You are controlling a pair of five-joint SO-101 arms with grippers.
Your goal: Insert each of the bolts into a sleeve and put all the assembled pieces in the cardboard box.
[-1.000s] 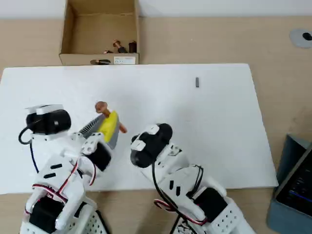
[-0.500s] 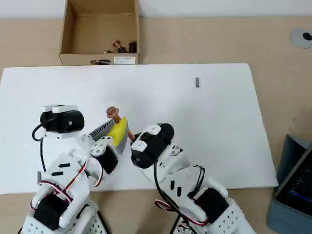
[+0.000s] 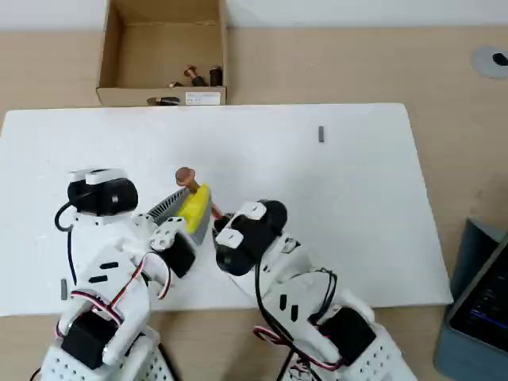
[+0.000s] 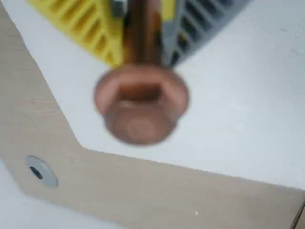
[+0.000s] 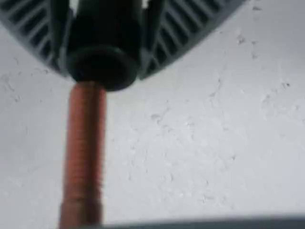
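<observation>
Bolt point(image 4: 140, 105) is being clamped by the left gripper point(image 4: 143, 33), sleeve point(image 5: 105, 67) by the right gripper point(image 5: 105, 24), tip meeting bore for insertion, well apart from the box point(image 3: 127, 97)

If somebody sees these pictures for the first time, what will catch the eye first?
The copper bolt stands out first, held by the left end effector above the white mat, near the arms. Its threaded end reaches the mouth of a black sleeve gripped by the right end effector. Beyond the mat, the cardboard box holds a few dark and copper pieces.
</observation>
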